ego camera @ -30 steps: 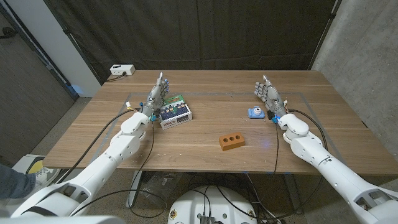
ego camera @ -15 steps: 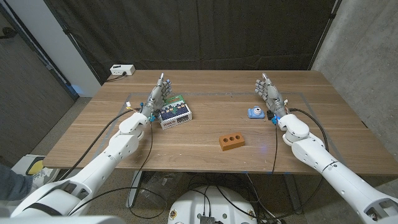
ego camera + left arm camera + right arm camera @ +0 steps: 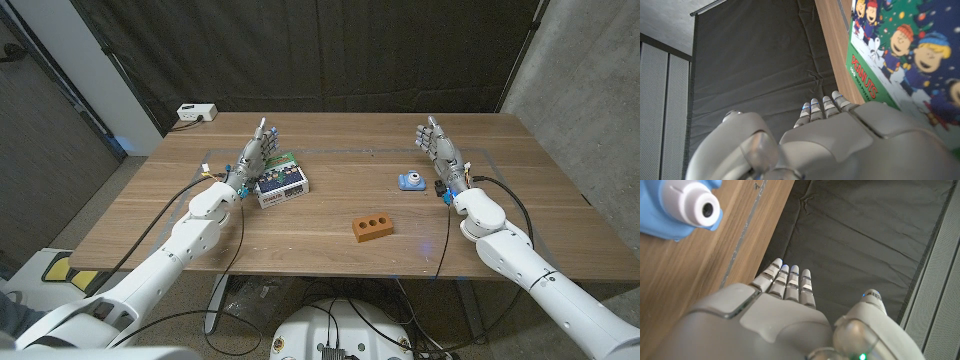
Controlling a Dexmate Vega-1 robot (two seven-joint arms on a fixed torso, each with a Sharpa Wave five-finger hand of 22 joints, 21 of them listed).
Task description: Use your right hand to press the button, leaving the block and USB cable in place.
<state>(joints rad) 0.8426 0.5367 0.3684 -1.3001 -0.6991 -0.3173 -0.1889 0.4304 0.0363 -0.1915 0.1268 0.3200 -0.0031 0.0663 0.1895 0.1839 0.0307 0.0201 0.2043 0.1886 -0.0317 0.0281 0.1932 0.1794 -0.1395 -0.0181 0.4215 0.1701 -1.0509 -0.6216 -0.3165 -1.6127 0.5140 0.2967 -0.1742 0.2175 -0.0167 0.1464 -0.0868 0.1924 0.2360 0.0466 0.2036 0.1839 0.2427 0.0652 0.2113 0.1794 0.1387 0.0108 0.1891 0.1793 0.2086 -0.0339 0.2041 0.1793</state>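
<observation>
a: what's on the wooden table [image 3: 330, 250]?

b: a peanuts box [image 3: 281, 185] just beside the left hand [image 3: 252, 158]. that hand is empty, fingers straight.

a: and the right hand [image 3: 441, 158]?

b: also empty, fingers stretched out side by side. i judge it the nearer hand.

a: the block [image 3: 371, 227]?

b: an orange brick with holes, at about seven o'clock from the right hand, well apart.

a: the button?

b: i see no plain button. likeliest is the small blue toy camera [image 3: 409, 181] with a white lens, near the hand at eight o'clock. i can't make out a usb cable.
</observation>
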